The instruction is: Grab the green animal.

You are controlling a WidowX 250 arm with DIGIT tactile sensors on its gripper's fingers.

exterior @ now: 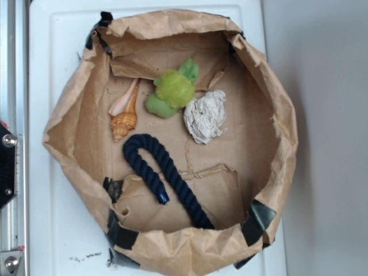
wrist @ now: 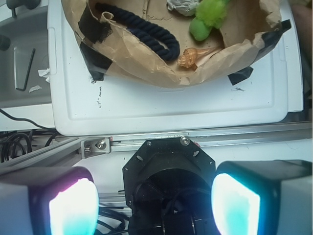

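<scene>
While the exterior view looks straight down, it shows a crumpled brown paper bin [exterior: 270,92] with black tape at its corners, sitting on a white plastic tray [exterior: 52,218]. Toward the far side of the bin floor lies the small green plush animal with a fuzzy lime-yellow body [exterior: 173,89], its darker green limbs sticking out above and below the fuzz; its head cannot be told from its limbs. Just right of it, touching or nearly so, sits a crumpled white paper ball [exterior: 205,117]. Left of it lies an orange-tan spiral seashell [exterior: 126,112], near but apart. A thick dark navy rope [exterior: 162,175] curves like a hook across the front half of the floor, its far end running under the bin's folded front rim. No gripper appears in this view; only a black part on a metal rail shows at the left edge, cut off.

From the wrist view, the gripper [wrist: 154,203] shows as two glowing, blurred pale cyan fingers [wrist: 73,208] standing wide apart with nothing between them, well outside the bin and over the rail beside the tray. The bin is cut off at the top of the picture, and the plush animal [wrist: 208,17] is only partly visible there, with the paper ball mostly out of frame.
</scene>
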